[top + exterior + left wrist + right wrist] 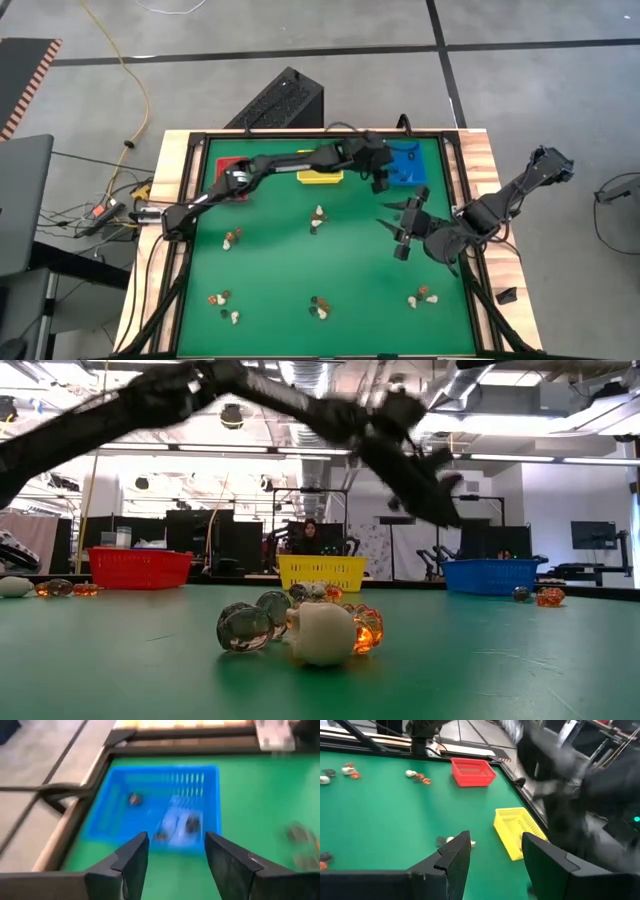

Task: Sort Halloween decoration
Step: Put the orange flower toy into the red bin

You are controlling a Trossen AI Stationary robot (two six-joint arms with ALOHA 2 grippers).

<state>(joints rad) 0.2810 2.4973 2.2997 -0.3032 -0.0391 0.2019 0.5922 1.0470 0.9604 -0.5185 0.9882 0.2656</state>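
The Halloween decoration lies as small clusters of cream, orange-brown and dark trinkets on the green mat: one (318,218) mid-table, one (232,238) to the left, and three along the near side (222,300) (318,307) (424,296). In the low view one cluster (300,628) sits close up. My left gripper (380,178) (175,837) hangs open over the near-left rim of the blue bin (115,805), nothing between its fingers. A few trinkets (190,824) lie inside that bin. My right gripper (404,225) (495,840) is open and empty above the mat, right of centre.
Red bin (234,170), yellow bin (320,176) and blue bin (412,165) stand in a row along the far edge. A raised black frame (455,200) borders the mat. The left arm (280,165) spans across the red and yellow bins. Bare mat shows between the clusters.
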